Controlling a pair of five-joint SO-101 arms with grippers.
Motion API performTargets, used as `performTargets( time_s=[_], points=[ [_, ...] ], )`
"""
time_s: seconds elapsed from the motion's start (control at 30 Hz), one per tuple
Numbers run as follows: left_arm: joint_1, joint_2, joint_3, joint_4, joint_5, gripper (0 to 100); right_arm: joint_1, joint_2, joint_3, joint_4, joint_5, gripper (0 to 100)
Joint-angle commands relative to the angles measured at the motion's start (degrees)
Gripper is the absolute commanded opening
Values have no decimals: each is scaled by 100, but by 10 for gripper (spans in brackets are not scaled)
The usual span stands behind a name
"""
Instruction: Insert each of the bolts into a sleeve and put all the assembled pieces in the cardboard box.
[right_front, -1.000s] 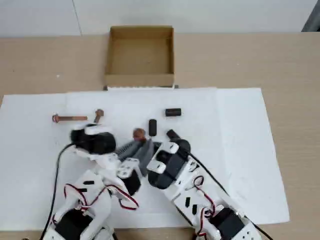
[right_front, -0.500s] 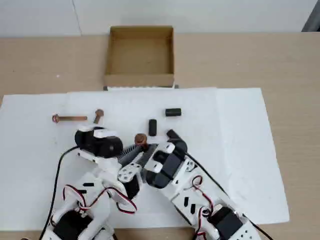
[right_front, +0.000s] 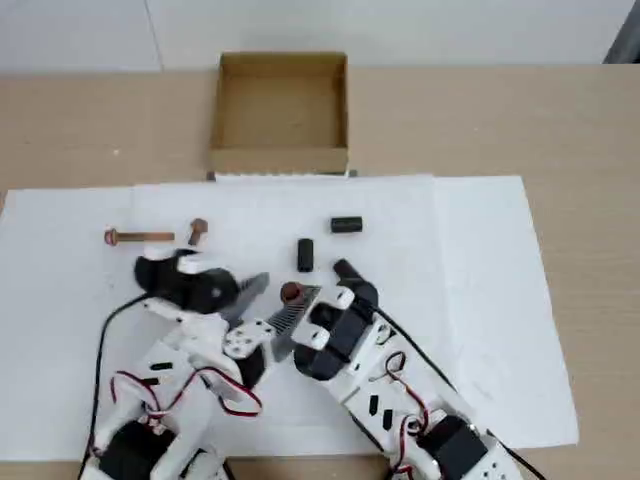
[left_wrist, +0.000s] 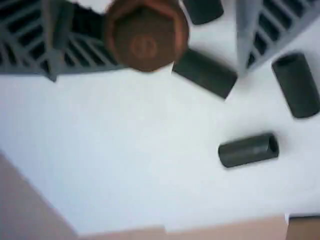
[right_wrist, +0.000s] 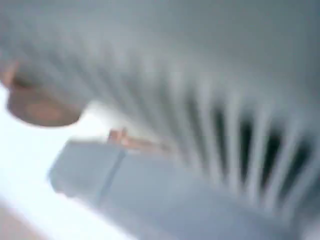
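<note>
A copper bolt, head (right_front: 291, 292) up, is clamped in my right gripper (right_front: 303, 302), which is shut on its shank; in the right wrist view the bolt head (right_wrist: 42, 107) is blurred. My left gripper (right_front: 270, 291) stands open just to the left, and its wrist view has the bolt head (left_wrist: 145, 35) beside its ribbed finger (left_wrist: 45, 45). Four black sleeves lie on the white sheet: one sleeve (right_front: 346, 224), a second sleeve (right_front: 305, 254), a third sleeve (right_front: 345, 268) by the right arm, and a fourth sleeve. A long bolt (right_front: 140, 237) and a short bolt (right_front: 197, 231) lie at the left.
The open cardboard box (right_front: 283, 158) stands at the back centre, just beyond the white sheet (right_front: 480, 260). Black sleeves (left_wrist: 248, 149) lie past the bolt in the left wrist view. Bare sheet lies to the right, and tan table (right_front: 560, 120) surrounds it.
The bolt head has shifted toward the front and slightly right with the right gripper. The left gripper has opened and drawn back to the left.
</note>
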Motion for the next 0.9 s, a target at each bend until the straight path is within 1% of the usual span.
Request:
performTargets(
  time_s=[0.0,0.13,0.2,0.27,0.33,0.37,0.4,0.53,0.67,0.77,0.87],
  points=[
    [-44,-18,-391,26,-62,221,13,-84,-35,-189,62,3],
    [-62,-18,-620,141,-62,219,13,-84,-9,-189,62,3],
    [-70,-18,-796,273,-70,188,22,-84,-26,-189,53,3],
    [-281,-18,-963,308,-79,115,110,-84,-35,-189,35,3],
    [-624,-18,-1033,281,-211,9,356,-84,-26,-189,26,3],
    [-826,-35,-1033,273,-378,3,532,-84,-18,-189,26,3],
    [-1046,-35,-1024,299,-580,21,725,-84,-9,-189,26,3],
    [-2004,-44,-716,308,-1275,6,1578,-84,88,-31,-88,3],
    [-2796,-44,22,281,-1538,6,2352,-84,132,470,-440,3],
    [-3024,-44,541,299,-1538,6,2545,-84,-35,778,-651,3],
    [-3015,-44,901,281,-1538,6,2545,-57,-343,813,-633,3]
  ],
)
